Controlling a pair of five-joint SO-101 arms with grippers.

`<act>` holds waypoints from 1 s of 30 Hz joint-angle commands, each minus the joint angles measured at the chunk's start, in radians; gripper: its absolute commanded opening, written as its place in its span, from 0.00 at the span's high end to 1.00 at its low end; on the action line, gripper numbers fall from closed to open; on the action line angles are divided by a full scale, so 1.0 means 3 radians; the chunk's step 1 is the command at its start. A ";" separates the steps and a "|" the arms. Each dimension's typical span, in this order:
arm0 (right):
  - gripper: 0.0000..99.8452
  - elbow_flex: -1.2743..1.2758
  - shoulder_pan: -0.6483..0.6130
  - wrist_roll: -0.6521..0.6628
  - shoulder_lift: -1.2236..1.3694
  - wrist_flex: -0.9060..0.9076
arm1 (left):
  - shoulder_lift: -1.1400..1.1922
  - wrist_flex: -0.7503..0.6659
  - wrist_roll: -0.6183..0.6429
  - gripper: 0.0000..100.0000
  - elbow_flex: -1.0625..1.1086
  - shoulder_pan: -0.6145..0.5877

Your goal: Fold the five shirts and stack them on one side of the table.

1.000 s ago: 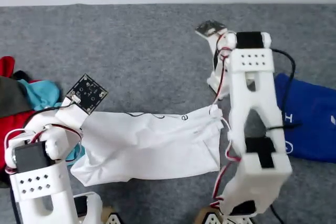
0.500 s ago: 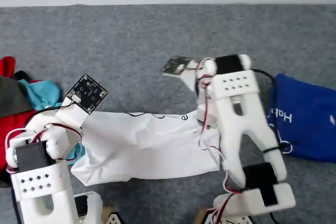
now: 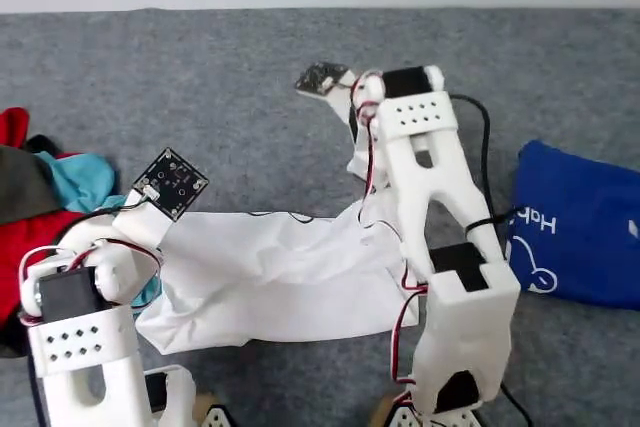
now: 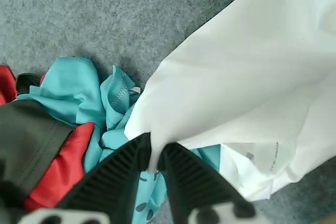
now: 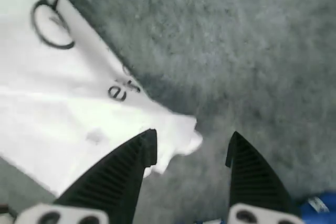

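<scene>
You're mid-fold, I judge: your left tool (image 4: 153,148) pinches the white shirt (image 4: 236,77). Your right tool (image 5: 192,135) gapes empty; close it on the near corner.

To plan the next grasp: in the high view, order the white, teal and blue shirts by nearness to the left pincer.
1. white shirt: held in the left pincer.
2. teal shirt: just beside, table's left.
3. blue shirt: far right.
</scene>
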 commanded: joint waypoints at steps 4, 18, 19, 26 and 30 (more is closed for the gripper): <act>0.78 -0.0194 0.0038 -0.0026 -0.0345 0.0269 | -0.0026 -0.0072 -0.0020 0.99 -0.0008 0.0031; 0.78 0.1463 -0.0483 -0.0036 -0.0933 0.0238 | -0.0026 -0.0138 -0.0020 0.99 -0.0013 0.0020; 0.77 0.1478 -0.0488 -0.0036 -0.0903 0.0228 | -0.0026 -0.0133 -0.0020 0.99 -0.0013 0.0020; 0.74 0.1274 -0.0309 -0.0102 -0.0529 0.0222 | -0.0026 -0.0123 -0.0020 0.99 -0.0008 0.0026; 0.74 0.1028 -0.0294 -0.0184 -0.0222 0.0222 | -0.0026 -0.0123 -0.0015 0.99 -0.0008 0.0031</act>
